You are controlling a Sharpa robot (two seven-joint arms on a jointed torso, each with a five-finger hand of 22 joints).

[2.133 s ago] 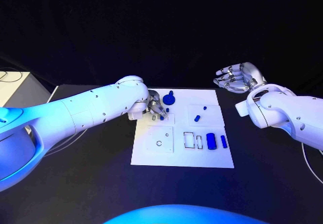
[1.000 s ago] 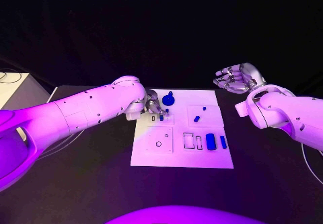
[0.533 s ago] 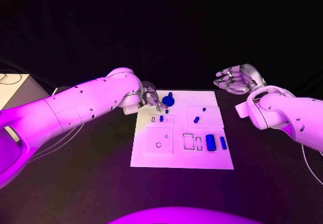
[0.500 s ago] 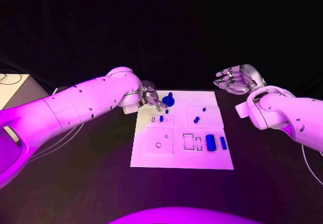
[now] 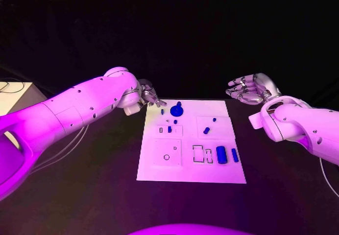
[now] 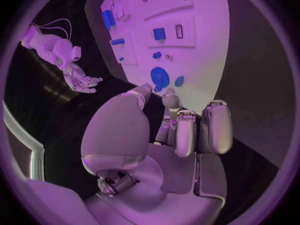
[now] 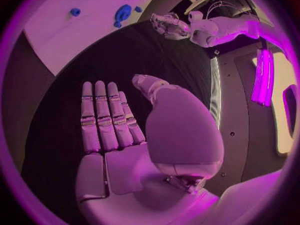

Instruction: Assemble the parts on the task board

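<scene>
Parts (image 5: 222,154) lie apart from left hand (image 5: 146,94), seemingly empty.

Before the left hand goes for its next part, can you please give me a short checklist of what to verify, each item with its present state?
1. Left hand holds nothing: ok; in the left wrist view its fingers are parted and nothing sits between them.
2. Left hand is off the white rectangular task board: ok; it hangs beside the board's far left corner.
3. Round blue disc-shaped part is free to reach: ok; nothing covers it.
4. Right hand is out of the way: ok; it is raised beyond the board's far right corner, holding nothing.
5. Large blue cylinder part is seated in its slot: cannot tell.
</scene>
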